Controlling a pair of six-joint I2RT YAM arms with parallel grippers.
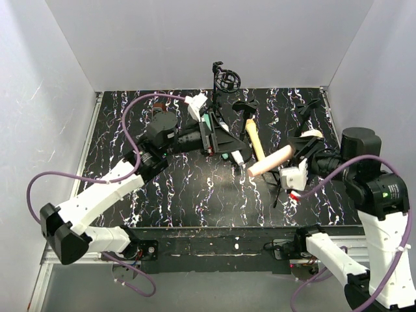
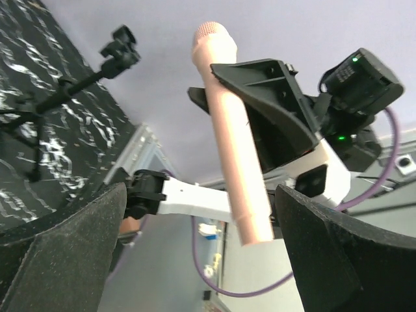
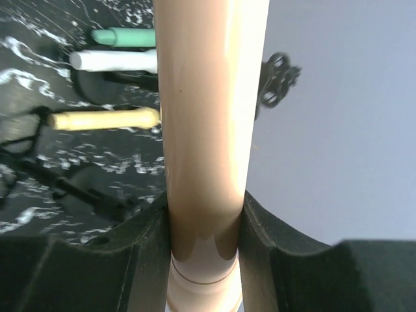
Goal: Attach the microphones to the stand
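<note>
My right gripper (image 1: 294,155) is shut on a peach-pink microphone (image 1: 270,161) and holds it above the table, its free end pointing left. In the right wrist view the fingers (image 3: 146,234) clamp its body (image 3: 207,117). My left gripper (image 1: 229,144) is open and empty; in the left wrist view (image 2: 200,195) the peach microphone (image 2: 234,136) shows just beyond its wide-apart fingers. A black stand with a round clip (image 1: 225,79) stands at the back centre. Yellow (image 1: 255,140), white (image 1: 239,156) and green (image 3: 123,37) microphones lie on the table.
A second black stand (image 1: 307,112) stands at the back right, and thin tripod legs (image 1: 281,185) are under my right gripper. Another stand with a clip (image 2: 117,51) shows in the left wrist view. White walls enclose the black marbled table (image 1: 188,195).
</note>
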